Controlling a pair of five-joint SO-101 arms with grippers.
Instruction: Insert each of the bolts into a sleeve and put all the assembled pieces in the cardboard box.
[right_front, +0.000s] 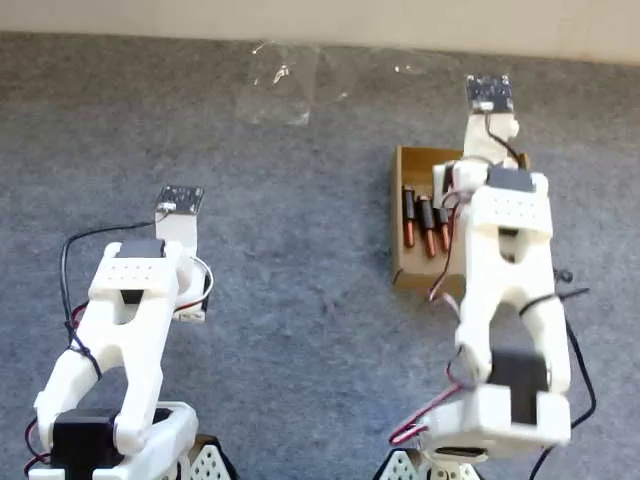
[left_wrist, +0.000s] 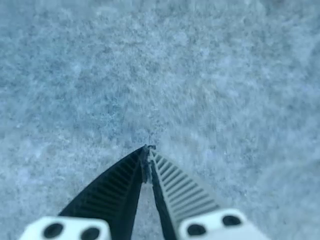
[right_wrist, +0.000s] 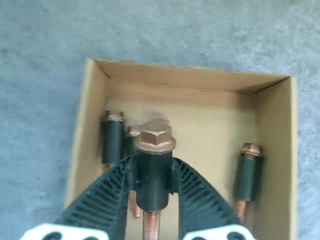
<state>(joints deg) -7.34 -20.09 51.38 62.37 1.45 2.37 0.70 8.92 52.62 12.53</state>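
My right gripper (right_wrist: 152, 177) is shut on an assembled piece (right_wrist: 152, 170), a copper bolt in a black sleeve, held just above the open cardboard box (right_wrist: 190, 80). Inside the box lie other assembled pieces: one (right_wrist: 113, 142) near one wall, another (right_wrist: 248, 175) near the opposite wall, and one partly hidden behind the held piece. From above, the right arm (right_front: 505, 215) covers part of the box (right_front: 405, 165), with three pieces (right_front: 426, 222) lying side by side. My left gripper (left_wrist: 149, 149) is shut on nothing, low over bare grey carpet; its arm (right_front: 150, 290) is at the left.
A crumpled clear plastic bag (right_front: 285, 80) lies at the far edge of the grey carpet (right_front: 300, 250). A pale wall strip runs along the back. Open carpet lies between the two arms.
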